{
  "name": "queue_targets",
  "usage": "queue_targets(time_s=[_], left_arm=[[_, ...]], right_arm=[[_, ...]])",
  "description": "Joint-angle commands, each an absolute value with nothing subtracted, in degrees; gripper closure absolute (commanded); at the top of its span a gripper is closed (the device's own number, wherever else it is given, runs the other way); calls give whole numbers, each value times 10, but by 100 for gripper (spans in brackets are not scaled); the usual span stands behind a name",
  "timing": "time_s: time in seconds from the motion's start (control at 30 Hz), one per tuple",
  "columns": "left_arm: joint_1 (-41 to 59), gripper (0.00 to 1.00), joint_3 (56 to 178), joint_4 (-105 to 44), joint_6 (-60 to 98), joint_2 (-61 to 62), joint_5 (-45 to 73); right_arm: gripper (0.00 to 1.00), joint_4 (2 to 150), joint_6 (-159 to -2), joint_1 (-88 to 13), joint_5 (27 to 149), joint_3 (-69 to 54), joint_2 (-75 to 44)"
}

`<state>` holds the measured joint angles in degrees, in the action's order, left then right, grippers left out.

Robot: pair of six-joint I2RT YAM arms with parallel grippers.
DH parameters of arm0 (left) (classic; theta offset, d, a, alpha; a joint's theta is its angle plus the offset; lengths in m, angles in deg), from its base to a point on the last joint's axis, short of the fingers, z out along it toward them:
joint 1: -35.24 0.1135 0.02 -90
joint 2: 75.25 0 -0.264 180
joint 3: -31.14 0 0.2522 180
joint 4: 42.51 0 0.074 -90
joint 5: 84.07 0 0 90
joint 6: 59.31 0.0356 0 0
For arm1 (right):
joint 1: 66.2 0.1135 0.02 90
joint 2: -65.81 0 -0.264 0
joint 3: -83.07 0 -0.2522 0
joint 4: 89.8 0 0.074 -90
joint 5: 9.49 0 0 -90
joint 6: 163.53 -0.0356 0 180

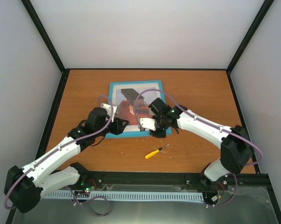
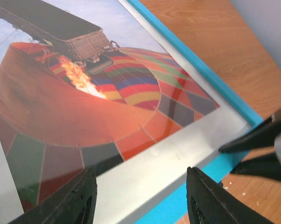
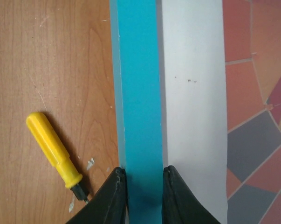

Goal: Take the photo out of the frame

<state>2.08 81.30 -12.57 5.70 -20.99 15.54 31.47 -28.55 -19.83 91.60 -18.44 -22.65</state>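
Observation:
The turquoise frame [image 1: 135,83] is face up, its near side held up off the table, with the hot-air balloon photo [image 1: 124,106] inside it, behind a white mat [image 2: 177,158]. My left gripper [image 1: 123,126] is open. In the left wrist view [image 2: 140,198] its fingers straddle the mat and the frame's near rail [image 2: 196,65] from just above, with the photo [image 2: 84,93] beyond. My right gripper [image 1: 158,133] is shut on the frame's near rail. In the right wrist view [image 3: 144,186] one finger presses each side of the turquoise strip [image 3: 138,93]. The mat [image 3: 191,93] and photo [image 3: 257,93] lie to its right.
A yellow-handled screwdriver [image 1: 153,152] lies on the wooden table just in front of the frame, close to my right gripper; it also shows in the right wrist view [image 3: 51,149]. Grey walls with black posts enclose the table on three sides.

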Motion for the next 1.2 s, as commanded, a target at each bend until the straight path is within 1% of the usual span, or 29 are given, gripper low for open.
queue_targets(time_s=[0.0, 0.2, 0.27, 0.43, 0.57, 0.73, 0.97, 1.17], left_arm=[[-43, 47, 869, -92, 123, -193, 83], [-161, 47, 916, -58, 212, -169, 17], [-225, 44, 914, -60, 271, -147, -41], [-294, 42, 920, -82, 377, -75, -153], [-300, 41, 910, -141, 460, -56, -197], [-300, 41, 899, -215, 557, -29, -217], [-300, 42, 898, -249, 635, 8, -171], [-300, 47, 899, -296, 693, 60, -201]], right_arm=[[97, 280, -290, -244, 953, -143, -195], [97, 248, -269, -302, 978, -130, -185], [97, 240, -265, -316, 985, -130, -179], [97, 228, -270, -327, 1004, -131, -169], [97, 221, -275, -327, 1018, -135, -165], [97, 219, -285, -327, 1032, -143, -160], [97, 220, -298, -327, 1050, -150, -155], [97, 220, -304, -327, 1062, -153, -155]])
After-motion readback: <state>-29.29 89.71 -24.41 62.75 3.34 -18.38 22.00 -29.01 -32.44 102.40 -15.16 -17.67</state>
